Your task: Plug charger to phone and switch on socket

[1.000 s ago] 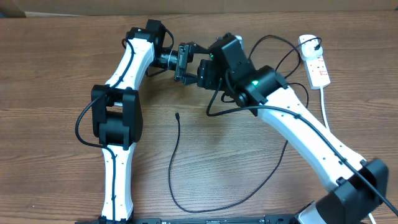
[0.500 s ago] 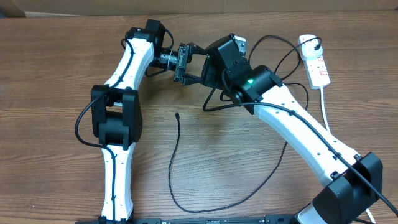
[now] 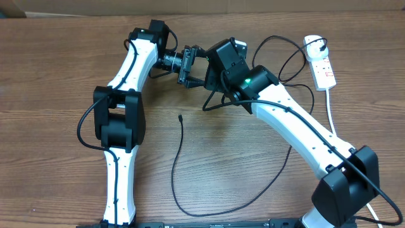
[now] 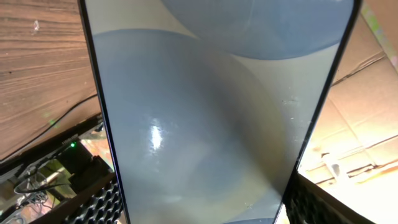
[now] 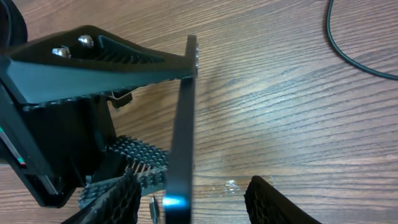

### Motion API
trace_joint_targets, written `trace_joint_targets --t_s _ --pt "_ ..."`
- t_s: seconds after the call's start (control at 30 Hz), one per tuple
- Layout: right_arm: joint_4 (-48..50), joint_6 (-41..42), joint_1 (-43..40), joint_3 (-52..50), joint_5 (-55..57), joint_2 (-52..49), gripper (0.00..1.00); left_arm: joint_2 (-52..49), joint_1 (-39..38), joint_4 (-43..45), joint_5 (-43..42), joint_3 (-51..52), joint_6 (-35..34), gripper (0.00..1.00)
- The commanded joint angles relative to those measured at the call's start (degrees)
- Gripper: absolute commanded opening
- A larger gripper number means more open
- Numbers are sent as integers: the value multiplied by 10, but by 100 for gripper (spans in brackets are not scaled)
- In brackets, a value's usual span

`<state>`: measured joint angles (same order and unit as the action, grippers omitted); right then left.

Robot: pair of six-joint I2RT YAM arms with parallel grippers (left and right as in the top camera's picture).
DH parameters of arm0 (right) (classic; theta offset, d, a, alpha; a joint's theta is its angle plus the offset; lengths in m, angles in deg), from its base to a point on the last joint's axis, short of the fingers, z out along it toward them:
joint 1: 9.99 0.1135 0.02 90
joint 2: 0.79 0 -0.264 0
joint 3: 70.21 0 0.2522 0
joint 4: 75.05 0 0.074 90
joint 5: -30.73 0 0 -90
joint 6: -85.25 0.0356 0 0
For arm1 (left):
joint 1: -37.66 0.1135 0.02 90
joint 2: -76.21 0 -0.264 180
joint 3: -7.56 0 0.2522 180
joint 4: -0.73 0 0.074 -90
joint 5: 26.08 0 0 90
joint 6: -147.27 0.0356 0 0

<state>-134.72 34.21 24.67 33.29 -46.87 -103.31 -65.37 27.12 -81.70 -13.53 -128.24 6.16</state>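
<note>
The phone [image 4: 211, 106] fills the left wrist view with its light blue screen. My left gripper [image 4: 205, 208] is shut on its long edges and holds it above the table near the back centre [image 3: 190, 63]. In the right wrist view the phone [image 5: 180, 124] shows edge-on, standing between the spread fingers of my right gripper [image 5: 193, 183], which is closing but not yet clamped on it. The charger cable's connector tip [image 3: 181, 117] lies on the table, and the cable loops round to the plug [image 3: 318, 45] at the white socket [image 3: 324, 68].
The socket's thick white cord [image 3: 333, 120] runs down the right side. A thin black cable [image 5: 348, 46] crosses the wood at the right wrist view's upper right. The two arms meet close together at the back centre. A cardboard wall [image 3: 285, 5] runs along the back.
My right arm has barely moved, but its fingers are now closing on the phone. The left gripper has stayed put with the phone.
</note>
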Motion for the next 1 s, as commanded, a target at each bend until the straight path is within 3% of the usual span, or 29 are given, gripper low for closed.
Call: trace_joint_targets --t_s 0.0,0.47,0.97 --pt "4 -2 4 14 7 1 50 -4 -11 4 -12 -19 -17 72" --pt "-5 -15 4 14 7 1 34 -4 -12 14 1 -19 -9 73" --pt "-5 -15 4 14 12 -4 24 -4 -12 16 -2 -19 -8 72"
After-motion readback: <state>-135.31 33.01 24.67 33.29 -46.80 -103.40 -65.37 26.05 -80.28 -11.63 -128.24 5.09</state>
